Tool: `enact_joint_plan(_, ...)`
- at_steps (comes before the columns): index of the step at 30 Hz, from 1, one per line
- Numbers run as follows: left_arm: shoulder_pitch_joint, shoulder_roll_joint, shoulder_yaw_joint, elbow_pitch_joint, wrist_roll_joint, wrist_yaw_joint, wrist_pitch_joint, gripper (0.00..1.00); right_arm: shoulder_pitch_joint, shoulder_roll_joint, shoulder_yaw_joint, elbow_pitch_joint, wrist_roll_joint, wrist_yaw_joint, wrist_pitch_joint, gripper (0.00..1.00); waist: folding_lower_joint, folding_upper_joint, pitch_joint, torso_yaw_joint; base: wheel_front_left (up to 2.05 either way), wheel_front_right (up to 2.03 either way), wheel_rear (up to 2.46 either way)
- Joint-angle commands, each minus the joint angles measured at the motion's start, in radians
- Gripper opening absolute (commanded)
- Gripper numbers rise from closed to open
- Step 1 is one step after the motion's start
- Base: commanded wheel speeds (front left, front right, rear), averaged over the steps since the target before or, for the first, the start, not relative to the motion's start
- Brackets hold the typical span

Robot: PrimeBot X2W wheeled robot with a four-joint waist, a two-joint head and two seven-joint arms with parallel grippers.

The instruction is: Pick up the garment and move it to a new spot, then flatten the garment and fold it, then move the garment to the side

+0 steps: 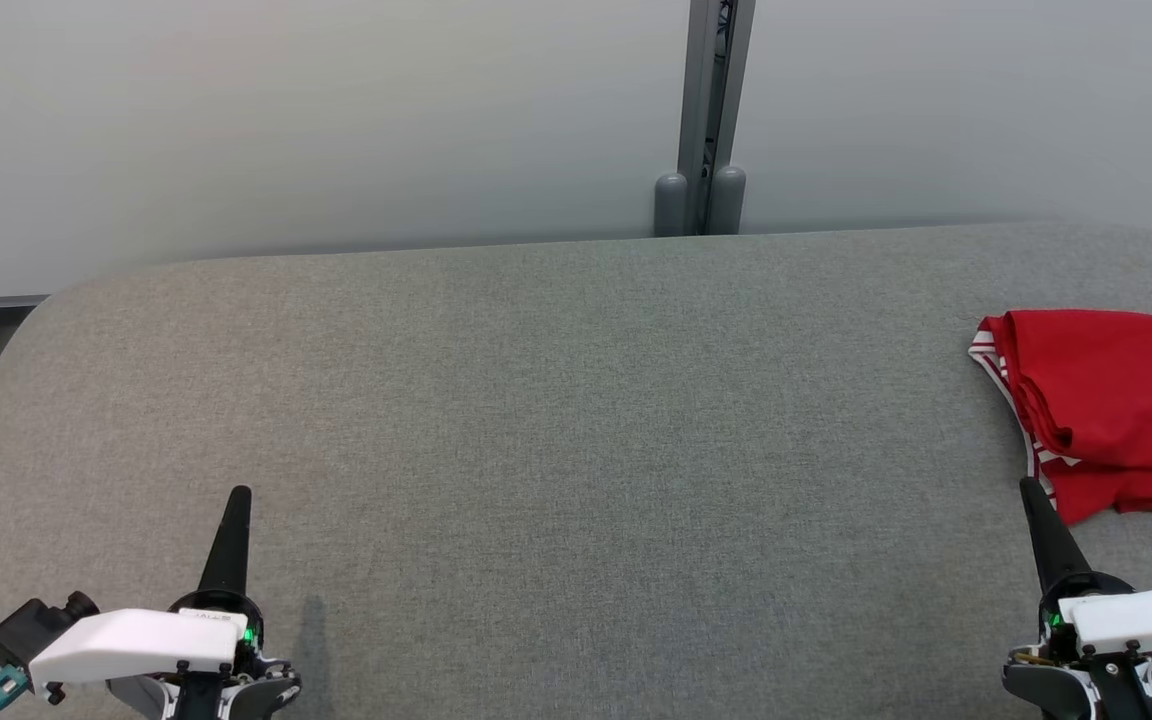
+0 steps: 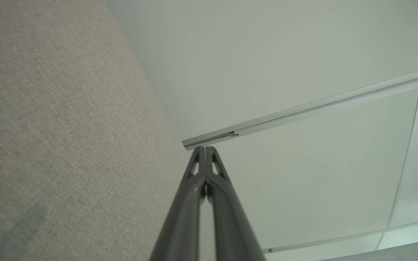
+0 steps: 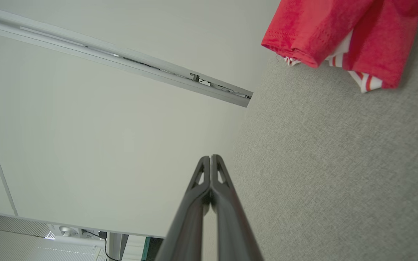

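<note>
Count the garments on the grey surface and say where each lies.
1. The red garment lies folded at the right edge of the grey surface, just ahead of the right claw; it runs past the head view's border, so another could be hidden there.

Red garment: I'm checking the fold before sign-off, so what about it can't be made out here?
1. Head view: the red garment runs off the right edge, so its far side is cut off.
2. Right wrist view: the top edge crops it too.
3. Garment type: folded layers hide its shape.
</note>
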Motion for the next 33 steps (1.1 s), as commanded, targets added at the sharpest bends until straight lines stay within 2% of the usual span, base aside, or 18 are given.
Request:
enact_joint_plan(1,-0.023,0.004,0.011,-0.008,-0.025,-0.012,0.008,0.0,-0.02,-0.01,-0.005,-0.004,0.026,0.001,0.007,0.0,0.0,-0.0001,0.0,0.0,0.0,0.0,0.0)
enact_joint_plan(33,-0.047,-0.004,0.074,-0.006,-0.237,-0.063,0.064,0.0,-0.035,-0.012,-0.025,0.006,0.259,0.001,0.058,0.0,0.0,-0.0001,0.003,-0.01,0.0,0.0,0.0)
